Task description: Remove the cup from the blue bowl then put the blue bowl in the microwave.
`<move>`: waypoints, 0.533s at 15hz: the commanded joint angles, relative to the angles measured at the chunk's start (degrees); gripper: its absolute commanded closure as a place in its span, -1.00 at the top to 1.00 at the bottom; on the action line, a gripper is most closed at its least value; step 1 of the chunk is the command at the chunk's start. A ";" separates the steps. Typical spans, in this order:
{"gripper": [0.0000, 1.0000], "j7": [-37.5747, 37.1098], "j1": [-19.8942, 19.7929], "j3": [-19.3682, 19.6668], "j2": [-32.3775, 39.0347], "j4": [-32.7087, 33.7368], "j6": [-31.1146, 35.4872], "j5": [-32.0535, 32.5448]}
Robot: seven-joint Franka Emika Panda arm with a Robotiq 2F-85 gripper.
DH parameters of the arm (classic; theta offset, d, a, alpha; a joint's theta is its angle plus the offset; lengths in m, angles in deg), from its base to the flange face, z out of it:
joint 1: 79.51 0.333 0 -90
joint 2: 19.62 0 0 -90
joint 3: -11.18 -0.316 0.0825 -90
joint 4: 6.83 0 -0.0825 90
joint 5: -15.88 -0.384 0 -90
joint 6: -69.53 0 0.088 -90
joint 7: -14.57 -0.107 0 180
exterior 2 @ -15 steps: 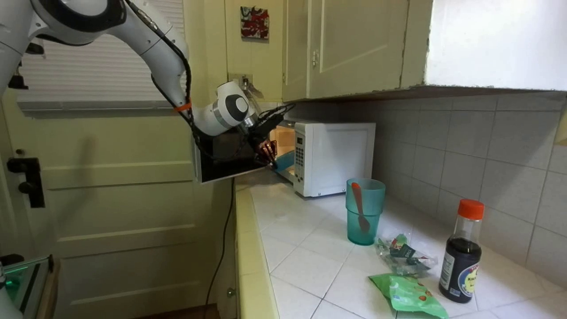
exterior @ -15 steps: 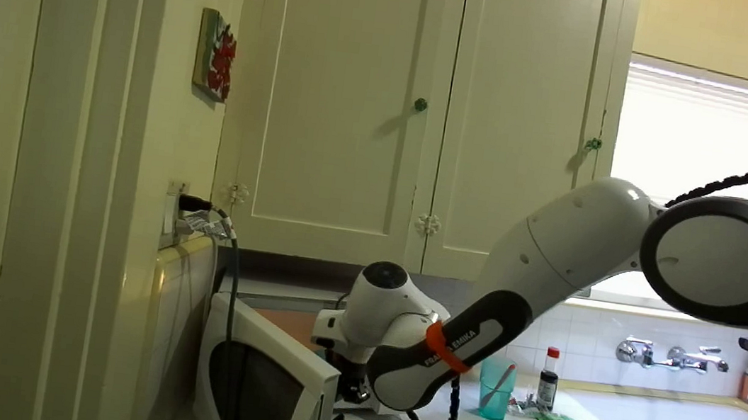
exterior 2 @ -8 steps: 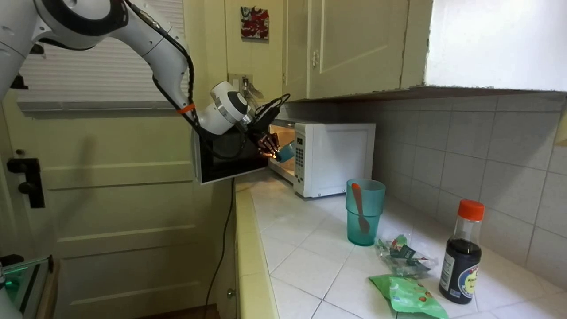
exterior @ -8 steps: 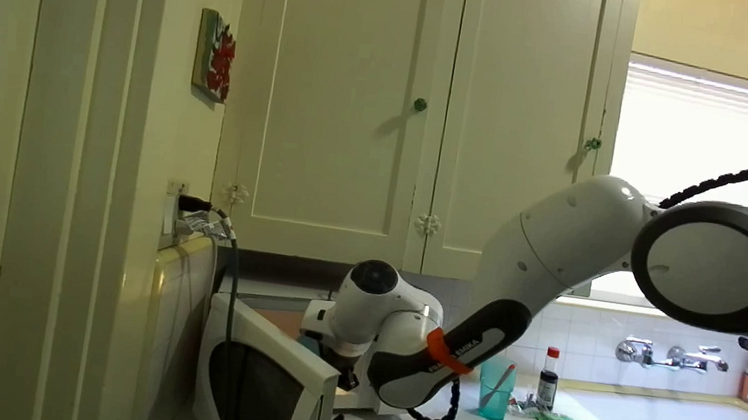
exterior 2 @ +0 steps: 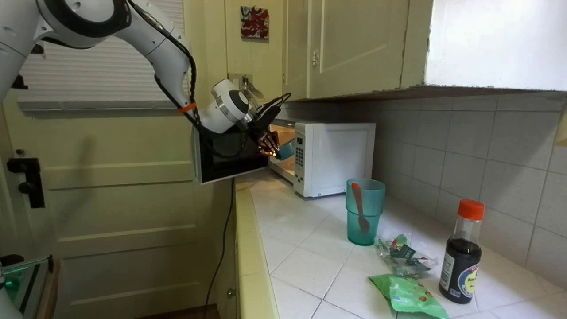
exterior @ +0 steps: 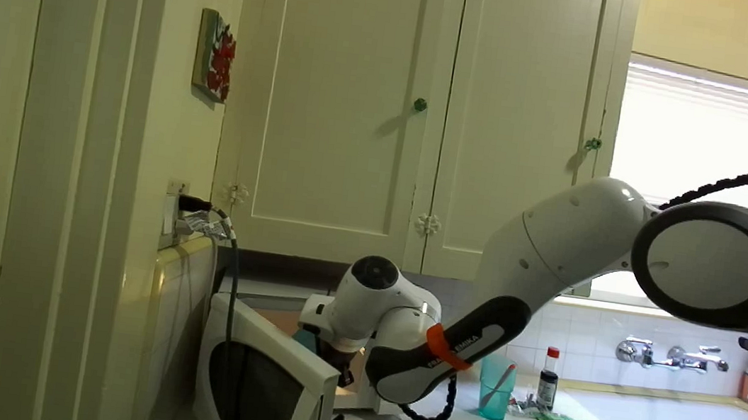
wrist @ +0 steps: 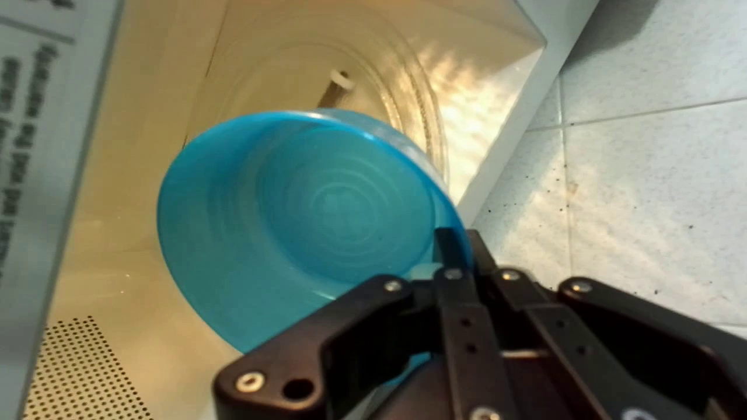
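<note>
My gripper (wrist: 464, 249) is pinched on the rim of the blue bowl (wrist: 344, 210), one finger inside its wall and one outside. I hold it tilted at the open mouth of the microwave (exterior 2: 336, 159); whether it touches the glass turntable (wrist: 292, 73), I cannot tell. The teal tumbler (exterior 2: 374, 221) stands on the counter (exterior 2: 305, 248) near the microwave's control-panel side, the soy sauce bottle (exterior 2: 460, 257) farther from the microwave.
</note>
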 commanded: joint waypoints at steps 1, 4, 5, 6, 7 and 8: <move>-0.98 -1.10 -2.58 -2.80 2.74 3.71 0.48 0.40; -0.98 -0.33 -3.72 -4.18 4.71 5.96 0.27 -0.48; -0.98 0.06 -4.14 -4.66 5.45 6.77 0.30 -0.91; -0.98 0.68 -4.67 -5.34 6.19 7.39 0.37 -1.58; -0.98 0.54 -4.70 -5.39 6.87 8.22 0.35 -1.36; -0.98 0.21 -4.71 -5.31 7.71 9.17 0.64 -0.95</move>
